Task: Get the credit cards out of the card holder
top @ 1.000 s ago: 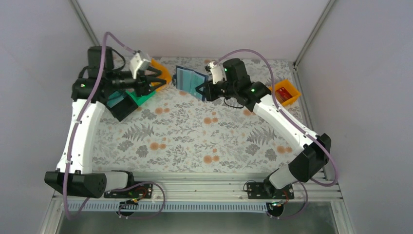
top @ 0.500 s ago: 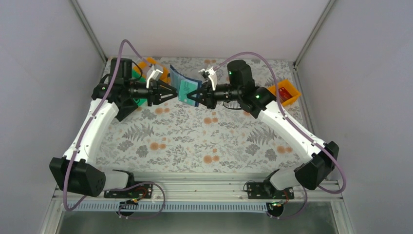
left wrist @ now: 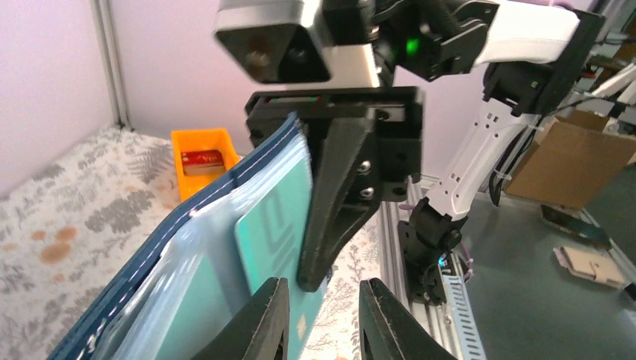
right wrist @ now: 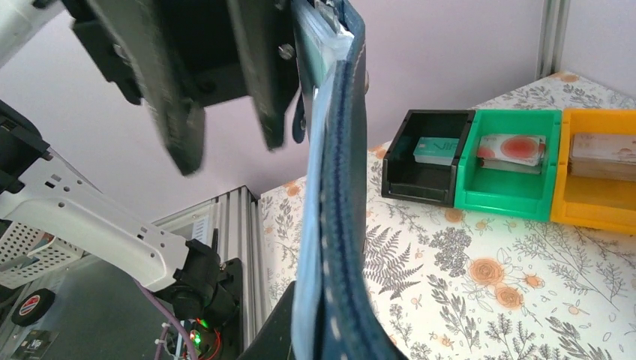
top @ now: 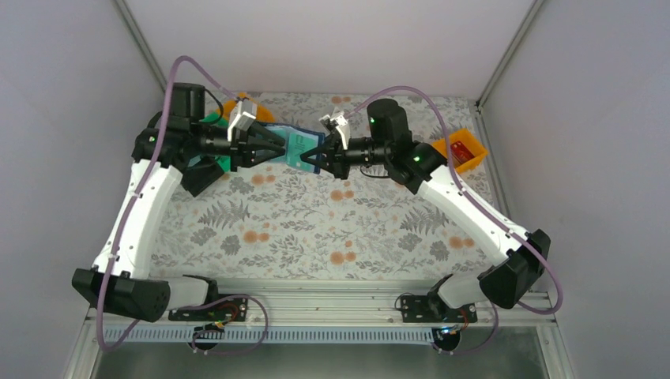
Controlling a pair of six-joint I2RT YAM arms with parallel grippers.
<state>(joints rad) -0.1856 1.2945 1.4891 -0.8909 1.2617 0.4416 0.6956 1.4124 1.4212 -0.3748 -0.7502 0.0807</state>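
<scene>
Narrowly apart on the left gripper (left wrist: 322, 286), beside a teal credit card (left wrist: 270, 247) without pinching it. Clamped by the right gripper (top: 314, 160) on the card holder (right wrist: 341, 225), held in mid-air above the table (top: 316, 229), stitched navy edge clear of all below. Far left, touching in a row: black bin (right wrist: 427, 161), green bin (right wrist: 510, 180), orange bin (right wrist: 600, 191). Pale line mark on the teal card, print too blurred to read.
</scene>
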